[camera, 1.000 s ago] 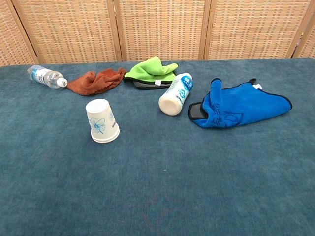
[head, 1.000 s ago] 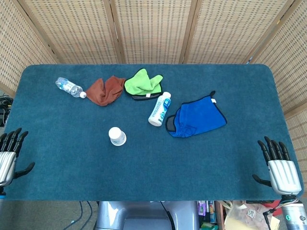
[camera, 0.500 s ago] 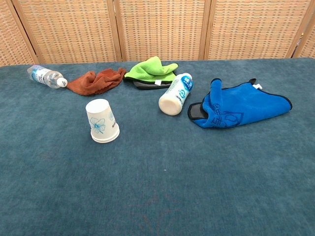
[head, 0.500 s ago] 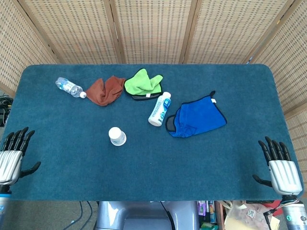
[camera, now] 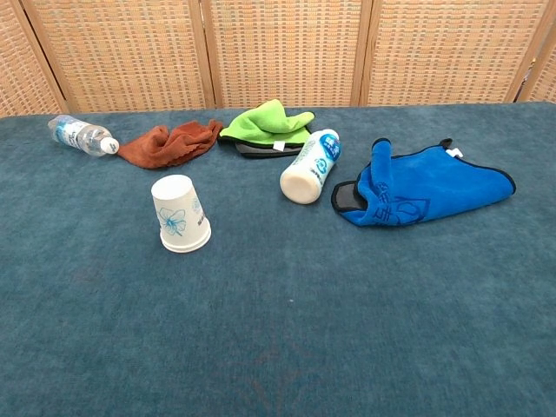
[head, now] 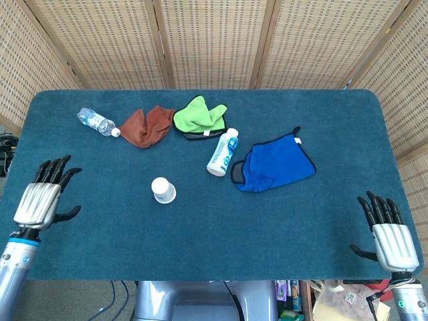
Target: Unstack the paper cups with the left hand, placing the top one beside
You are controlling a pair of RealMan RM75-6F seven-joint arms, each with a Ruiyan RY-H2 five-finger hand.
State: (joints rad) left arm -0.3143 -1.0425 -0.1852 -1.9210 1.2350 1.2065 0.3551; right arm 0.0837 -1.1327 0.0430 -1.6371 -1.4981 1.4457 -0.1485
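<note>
Paper cups (head: pixel 163 190) (camera: pixel 180 214): stacked, upside down, rim on the blue surface (head: pixel 200 234) (camera: pixel 287 330), left of centre. White with a blue flower print on the side in chest view. Nothing touches the stack.

Left hand (head: pixel 41 201): over the surface near its left edge, at 9 o'clock from the cups and well apart from them. Palm down, fingers (head: pixel 56 168) spread and pointing toward the far side, thumb out to the right. Holds nothing. Only head view shows it.

Right hand (head: pixel 390 241): at the near right corner, roughly 4 o'clock from the cups, far off. Fingers (head: pixel 378 207) spread, holding nothing. Head view only.

Other items, all on the far half:
- brown cloth (head: pixel 146 126) (camera: pixel 169 142), crumpled, 12 o'clock from the cups
- clear water bottle (head: pixel 97 122) (camera: pixel 82 135) lying on its side, 10–11 o'clock, white cap just beside the brown cloth
- green cloth (head: pixel 198 116) (camera: pixel 266 122), 1 o'clock, bunched over a dark-edged piece, just right of the brown cloth
- white bottle (head: pixel 223 152) (camera: pixel 311 166) with blue label, lying on its side, 2 o'clock, its base end toward the near side
- blue cloth (head: pixel 274 164) (camera: pixel 417 184) with black trim, 3 o'clock, folded, just right of the white bottle

Woven wicker screen (head: pixel 214 40) (camera: pixel 287 48) stands behind the far edge.
</note>
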